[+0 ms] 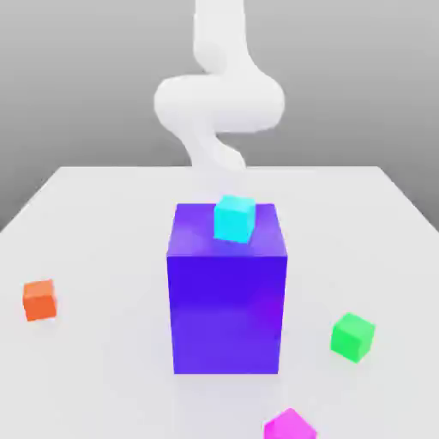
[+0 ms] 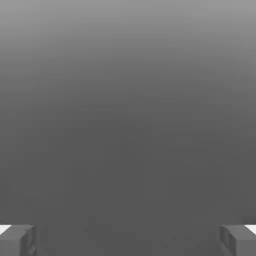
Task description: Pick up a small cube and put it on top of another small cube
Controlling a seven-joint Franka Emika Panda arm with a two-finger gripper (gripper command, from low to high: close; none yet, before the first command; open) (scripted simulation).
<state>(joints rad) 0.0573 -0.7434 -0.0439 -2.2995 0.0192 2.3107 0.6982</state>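
Item: magenta cube [image 1: 290, 425], small, glossy; I judge it light, rigid, slightly slippery. Grip: opposite side faces, mid-height. My fingers [image 2: 128, 241]: spread, empty.

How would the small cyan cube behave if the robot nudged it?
The small glossy cyan cube looks rigid, so it probably wouldn't squash. Its flat faces suggest sliding rather than rolling, and pushed far enough, it could drop off the big blue-purple block.

four small cubes [image 1: 235, 219], one big block [image 1: 226, 313]
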